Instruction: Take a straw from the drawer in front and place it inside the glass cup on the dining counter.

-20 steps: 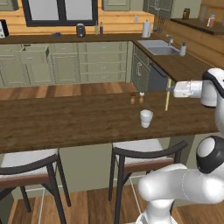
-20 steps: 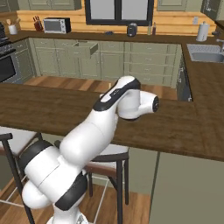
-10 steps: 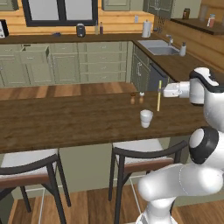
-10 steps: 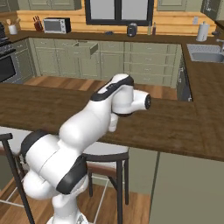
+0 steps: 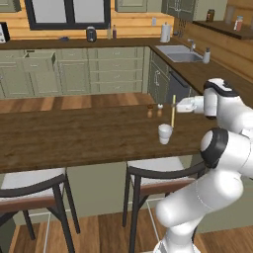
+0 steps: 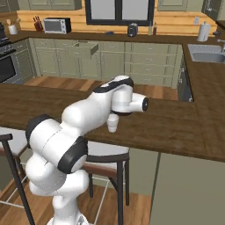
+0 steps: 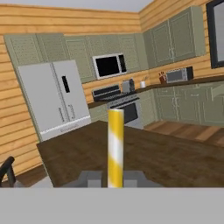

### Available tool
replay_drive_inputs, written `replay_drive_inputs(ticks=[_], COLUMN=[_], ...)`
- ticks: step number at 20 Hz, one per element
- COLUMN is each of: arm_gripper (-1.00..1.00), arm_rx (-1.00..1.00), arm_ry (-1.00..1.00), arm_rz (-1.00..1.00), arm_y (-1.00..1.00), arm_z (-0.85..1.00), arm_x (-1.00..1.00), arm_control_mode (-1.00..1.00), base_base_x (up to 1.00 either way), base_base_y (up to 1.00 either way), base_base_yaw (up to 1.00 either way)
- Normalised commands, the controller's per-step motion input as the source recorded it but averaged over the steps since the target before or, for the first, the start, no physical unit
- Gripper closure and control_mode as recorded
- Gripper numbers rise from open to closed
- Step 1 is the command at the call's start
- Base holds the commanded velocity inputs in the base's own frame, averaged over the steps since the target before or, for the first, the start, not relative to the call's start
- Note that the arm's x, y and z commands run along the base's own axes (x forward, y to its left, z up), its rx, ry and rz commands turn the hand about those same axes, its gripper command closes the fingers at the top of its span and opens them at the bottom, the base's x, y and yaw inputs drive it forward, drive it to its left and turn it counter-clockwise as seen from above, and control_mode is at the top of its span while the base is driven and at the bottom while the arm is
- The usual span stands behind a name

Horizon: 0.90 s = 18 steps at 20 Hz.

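Standing upright: straw (image 5: 173, 111), above glass cup (image 5: 165, 134).

Surface finishes, dining area

Bench (image 5: 74, 136): dark brown wood grain, matt, with a sage-green painted base. Glass cup (image 5: 165, 134): whitish, translucent, smooth. Straw (image 7: 115, 148): smooth, banded yellow and pale, faint sheen. Stool (image 5: 153, 174): dark frame, pale seat pad. Floor (image 6: 52, 83): mid-brown wood planks. Wall (image 7: 65, 24): warm horizontal timber boards. Refrigerator (image 7: 54, 98): flat pale grey, matt.
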Motion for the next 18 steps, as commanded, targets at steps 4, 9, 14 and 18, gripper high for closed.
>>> replay_drive_inputs(ticks=[4,9,14,18], arm_gripper=[1.0,1.0,1.0,1.0], arm_rx=[0.0,0.0,0.0,0.0], arm_ry=[0.0,0.0,0.0,0.0], arm_rz=[0.0,0.0,0.0,0.0], arm_y=[0.0,-0.03,-0.21,-0.18], arm_z=[-0.32,-0.27,-0.21,-0.21], arm_x=[0.43,0.4,0.34,0.28], arm_control_mode=[-1.0,-1.0,-1.0,-1.0], base_base_x=[0.0,0.0,0.0,0.0], base_base_y=[0.0,0.0,0.0,0.0], base_base_yaw=[0.0,0.0,0.0,0.0])
